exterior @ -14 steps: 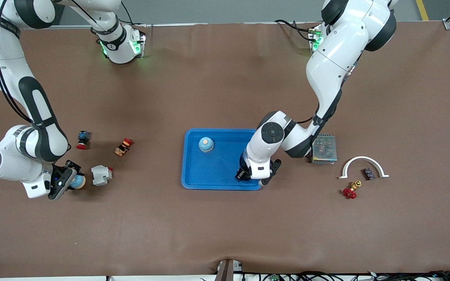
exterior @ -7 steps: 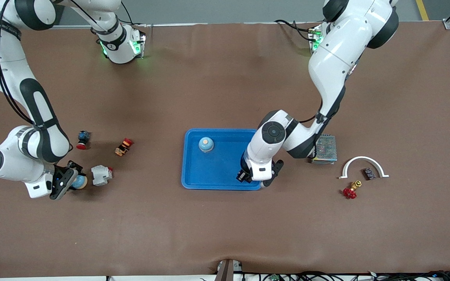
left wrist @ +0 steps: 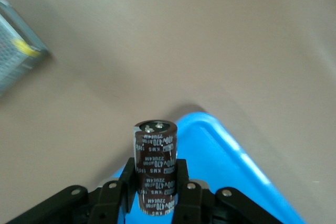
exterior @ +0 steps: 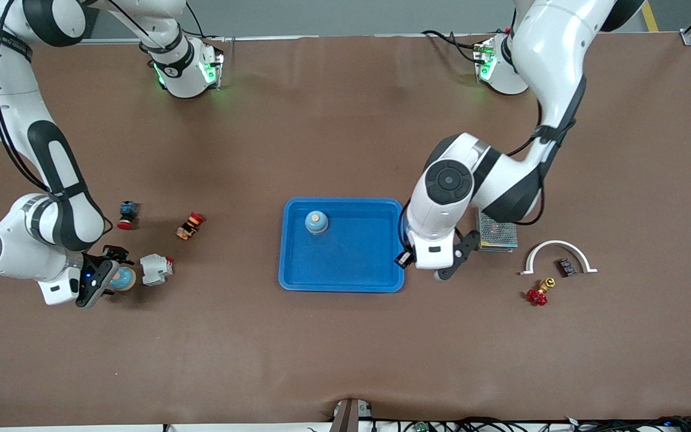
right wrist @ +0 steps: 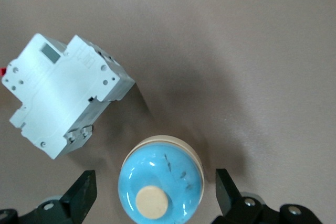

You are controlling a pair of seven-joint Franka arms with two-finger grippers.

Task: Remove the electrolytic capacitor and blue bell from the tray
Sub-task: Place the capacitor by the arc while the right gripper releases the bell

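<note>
In the front view, the left tool [exterior: 432,267] hung over the tray's [exterior: 345,283] 3 o'clock rim. One bell [exterior: 122,279] sat on the table out at 9 o'clock under the right tool [exterior: 108,279], and a second bell [exterior: 317,222], at 11 o'clock in the tray, looked still to do. In the left wrist view, the left tool [left wrist: 155,192] clamped the capacitor [left wrist: 155,166] above the tray's [left wrist: 231,156] corner, so I judged it nearly out. In the right wrist view, the right tool [right wrist: 155,188] stood wide around the bell [right wrist: 160,182], clear of it.

I'm looking at the brown table [exterior: 333,348]. The blue tray [exterior: 345,273] is lying at its middle, a grey mesh box [exterior: 497,231] beside it toward the left arm's end, then a white arch [exterior: 556,247], a small dark part [exterior: 565,266] and a red valve [exterior: 537,294]. Toward the right arm's end a blue bell [exterior: 122,279], a white breaker [exterior: 155,269] and two red-capped push buttons [exterior: 126,216] [exterior: 190,225] are sitting.
</note>
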